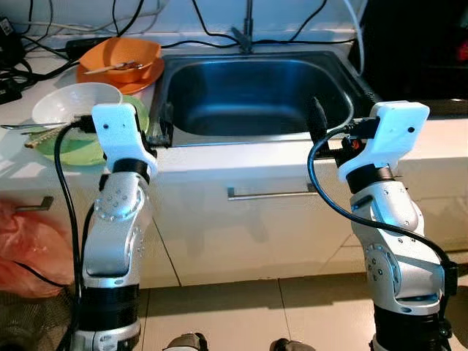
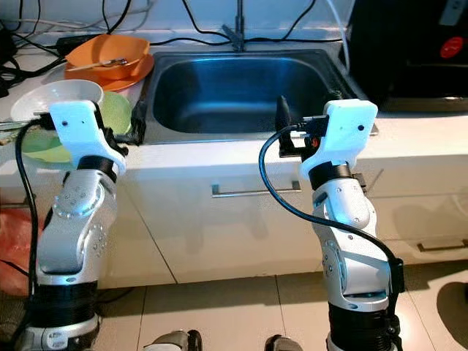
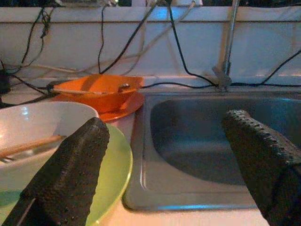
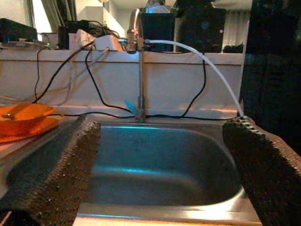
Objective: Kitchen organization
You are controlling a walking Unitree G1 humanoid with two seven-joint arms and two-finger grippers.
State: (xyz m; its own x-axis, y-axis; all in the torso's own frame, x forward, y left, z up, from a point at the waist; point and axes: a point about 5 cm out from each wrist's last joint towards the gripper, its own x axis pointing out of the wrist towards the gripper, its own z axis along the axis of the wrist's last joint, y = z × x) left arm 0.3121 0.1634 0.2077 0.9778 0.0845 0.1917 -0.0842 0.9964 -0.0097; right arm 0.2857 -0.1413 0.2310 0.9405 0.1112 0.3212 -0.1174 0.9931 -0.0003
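A steel sink (image 1: 256,95) is set into the white counter in front of me. To its left an orange bowl (image 1: 121,55) holding a utensil sits on an orange plate (image 1: 93,77). Nearer me, a white bowl (image 1: 73,102) with chopsticks rests on a green plate (image 1: 80,150). My left gripper (image 3: 169,141) is open and empty at the sink's front left corner, beside the green plate (image 3: 115,165). Over the sink's front right rim my right gripper (image 4: 162,141) is also open, with nothing between its fingers.
A faucet (image 1: 247,29) stands behind the sink, with black cables along the back wall. A black appliance (image 2: 409,51) occupies the counter at the right. Below the counter are a drawer handle (image 1: 267,194) and, at the left, a red plastic bag (image 1: 25,248).
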